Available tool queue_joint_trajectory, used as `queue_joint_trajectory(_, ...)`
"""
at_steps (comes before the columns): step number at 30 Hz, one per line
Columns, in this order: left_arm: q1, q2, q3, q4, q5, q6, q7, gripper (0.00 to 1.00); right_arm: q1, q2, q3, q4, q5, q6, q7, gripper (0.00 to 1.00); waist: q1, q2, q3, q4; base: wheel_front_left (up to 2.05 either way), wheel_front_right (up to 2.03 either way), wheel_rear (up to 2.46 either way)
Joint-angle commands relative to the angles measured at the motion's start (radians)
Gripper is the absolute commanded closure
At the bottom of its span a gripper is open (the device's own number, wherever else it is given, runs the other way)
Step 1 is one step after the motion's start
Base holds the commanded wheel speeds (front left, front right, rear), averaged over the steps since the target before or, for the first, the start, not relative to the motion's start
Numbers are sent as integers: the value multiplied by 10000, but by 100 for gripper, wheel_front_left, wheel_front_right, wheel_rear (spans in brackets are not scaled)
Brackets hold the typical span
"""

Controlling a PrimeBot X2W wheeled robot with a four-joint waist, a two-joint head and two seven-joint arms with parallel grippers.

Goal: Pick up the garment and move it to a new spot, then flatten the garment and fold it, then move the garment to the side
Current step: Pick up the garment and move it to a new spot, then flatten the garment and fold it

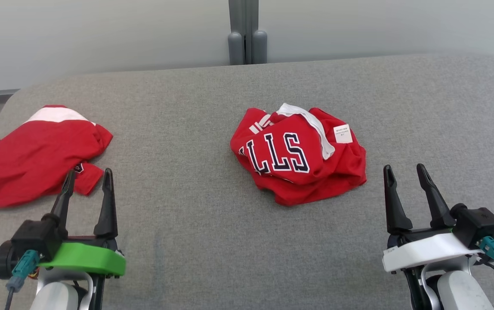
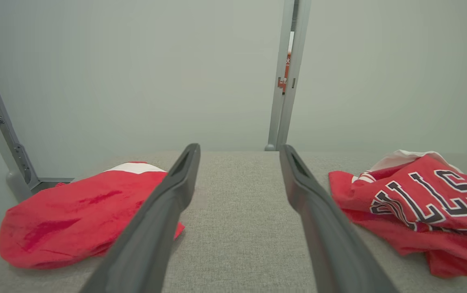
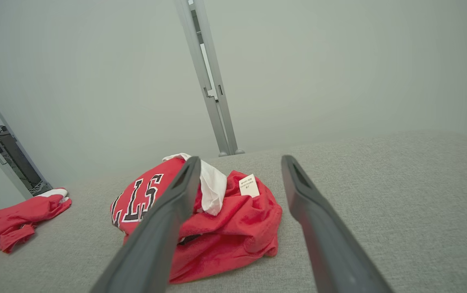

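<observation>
Ready pose before pick-up.
I hold left gripper point(image 1: 88, 172) and right gripper point(image 1: 404, 167) released, empty, at the lower corners, leaving the central crumpled garment point(image 1: 298, 159) unobstructed.

bare grey surface point(image 1: 178, 224) between two red garment heaps point(image 1: 298, 155)

A bare lab test bay: pale partition panels point(image 1: 100, 34) on grey metal posts point(image 1: 247, 30) behind a fabric-covered counter point(image 1: 186, 224).

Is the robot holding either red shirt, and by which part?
Nothing is held: left gripper and right gripper stand open, off the lettered jersey.
</observation>
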Motion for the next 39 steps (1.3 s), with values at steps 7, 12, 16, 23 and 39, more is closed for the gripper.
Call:
queue_joint_trajectory(7,968,-395,641,-289,439,-211,-8,0,231,-24,91,116,-91,-1,-31,0,0,0,-327,64,0,0,0)
queue_joint_trajectory(12,1431,-576,725,-279,853,-345,-8,0,373,-26,171,170,-82,-3,-31,0,0,0,-444,52,0,0,0)
queue_joint_trajectory(16,1615,-755,874,-245,978,-388,-9,0,428,-26,197,213,-131,-3,-31,0,0,0,-506,40,0,0,0)
queue_joint_trajectory(23,1707,-1017,1290,-258,1137,-439,-9,0,618,-26,145,253,-184,-3,-30,0,0,0,-613,49,0,0,0)
queue_joint_trajectory(39,1644,-1199,1776,-190,1484,-590,-9,0,803,-26,44,299,-307,-3,-31,0,0,0,-683,21,0,0,0)
